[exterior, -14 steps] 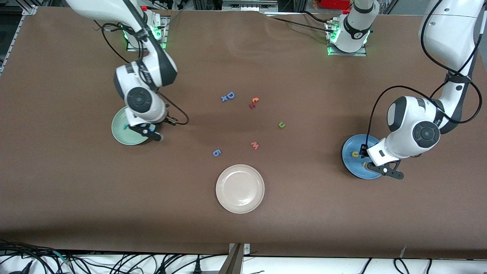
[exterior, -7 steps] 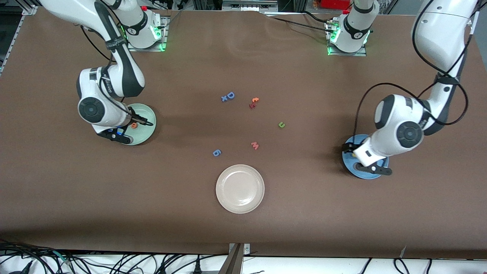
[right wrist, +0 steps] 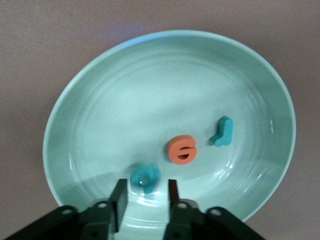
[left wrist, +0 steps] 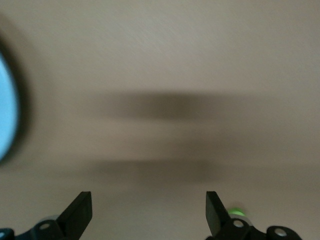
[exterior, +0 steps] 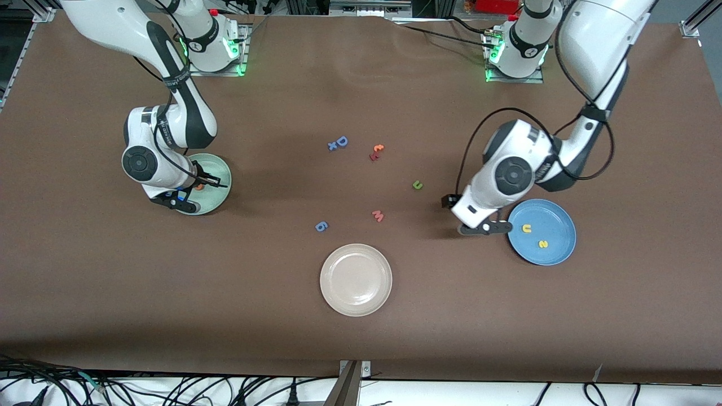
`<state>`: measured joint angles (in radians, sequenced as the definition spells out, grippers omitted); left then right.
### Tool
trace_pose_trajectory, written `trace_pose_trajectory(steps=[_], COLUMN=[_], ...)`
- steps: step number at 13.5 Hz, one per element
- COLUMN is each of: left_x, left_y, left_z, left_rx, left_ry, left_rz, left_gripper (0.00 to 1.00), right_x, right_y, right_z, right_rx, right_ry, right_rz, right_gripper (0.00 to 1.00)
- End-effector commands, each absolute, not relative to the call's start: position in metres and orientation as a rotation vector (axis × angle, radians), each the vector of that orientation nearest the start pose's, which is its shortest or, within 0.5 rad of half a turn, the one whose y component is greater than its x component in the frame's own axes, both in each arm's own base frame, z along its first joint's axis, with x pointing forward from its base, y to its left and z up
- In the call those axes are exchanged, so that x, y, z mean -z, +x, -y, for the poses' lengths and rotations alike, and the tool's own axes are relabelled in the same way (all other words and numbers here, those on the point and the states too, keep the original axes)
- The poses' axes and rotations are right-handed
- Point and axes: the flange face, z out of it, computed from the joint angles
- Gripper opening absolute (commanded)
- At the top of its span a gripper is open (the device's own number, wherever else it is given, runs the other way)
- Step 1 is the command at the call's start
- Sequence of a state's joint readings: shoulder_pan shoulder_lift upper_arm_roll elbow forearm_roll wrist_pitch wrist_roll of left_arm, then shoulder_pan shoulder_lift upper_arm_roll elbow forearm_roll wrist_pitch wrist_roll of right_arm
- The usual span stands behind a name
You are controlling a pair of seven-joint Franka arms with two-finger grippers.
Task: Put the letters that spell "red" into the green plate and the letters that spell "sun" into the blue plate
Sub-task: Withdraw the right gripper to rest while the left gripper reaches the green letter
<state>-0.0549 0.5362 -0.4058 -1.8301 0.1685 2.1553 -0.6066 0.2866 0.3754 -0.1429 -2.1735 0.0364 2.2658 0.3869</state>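
Observation:
The green plate (exterior: pixel 218 169) (right wrist: pixel 150 75) sits toward the right arm's end of the table. On it lie the orange "e" (right wrist: pixel 181 150), the teal "r" (right wrist: pixel 222 131) and the teal "d" (right wrist: pixel 145 176). My right gripper (exterior: pixel 180 198) (right wrist: pixel 145 187) hangs low over this plate, open, with the "d" just past its fingertips. The blue plate (exterior: pixel 555 220) (left wrist: pixel 5 115) holds the yellow "u" (exterior: pixel 526 228) and the yellow "s" (exterior: pixel 542 244). The green "n" (exterior: pixel 417 184) lies on the bare table. My left gripper (exterior: pixel 486 228) (left wrist: pixel 148 200) is over the table beside the blue plate, wide open with nothing in it.
A beige-white plate (exterior: pixel 356 304) lies near the front camera. Loose on the mat are a pink "m" (exterior: pixel 378 215), a blue "6" (exterior: pixel 321 226), a blue "D" (exterior: pixel 340 141) and an orange "c" (exterior: pixel 378 148) with a red piece.
My left gripper opened, left the yellow "s" in the blue plate and swung off it toward the table's middle. My right gripper shifted over the green plate and opened, leaving the teal "d" there.

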Motion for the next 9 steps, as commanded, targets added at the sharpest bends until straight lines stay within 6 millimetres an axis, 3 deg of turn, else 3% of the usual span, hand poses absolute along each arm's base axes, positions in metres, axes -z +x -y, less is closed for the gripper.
trace_pose_trajectory(steps=[1,2,6,9], left_x=[-0.230,-0.228,-0.209,-0.199], left_y=[0.553,0.550,0.525,0.516], left_z=[0.275,0.282,0.308,0.319], left_rx=[-0.232,-0.212,-0.133,-0.124], left_ry=[-3.092,-3.088,-3.081,-3.085], left_rz=[0.143,0.142,0.170,0.296], left_gripper=[1.00,1.00,1.00,1.00], right_x=[-0.226,-0.250,-0.357,-0.437], right_y=[0.528,0.533,0.571,0.596], right_z=[-0.077,-0.078,-0.068,-0.057], right_rx=[-0.399,-0.398,-0.487,-0.430], right_ry=[-3.157,-3.151,-3.136,-3.132], right_rz=[-0.416,-0.413,-0.441,-0.450], right_gripper=[0.86,0.98,0.99,0.99])
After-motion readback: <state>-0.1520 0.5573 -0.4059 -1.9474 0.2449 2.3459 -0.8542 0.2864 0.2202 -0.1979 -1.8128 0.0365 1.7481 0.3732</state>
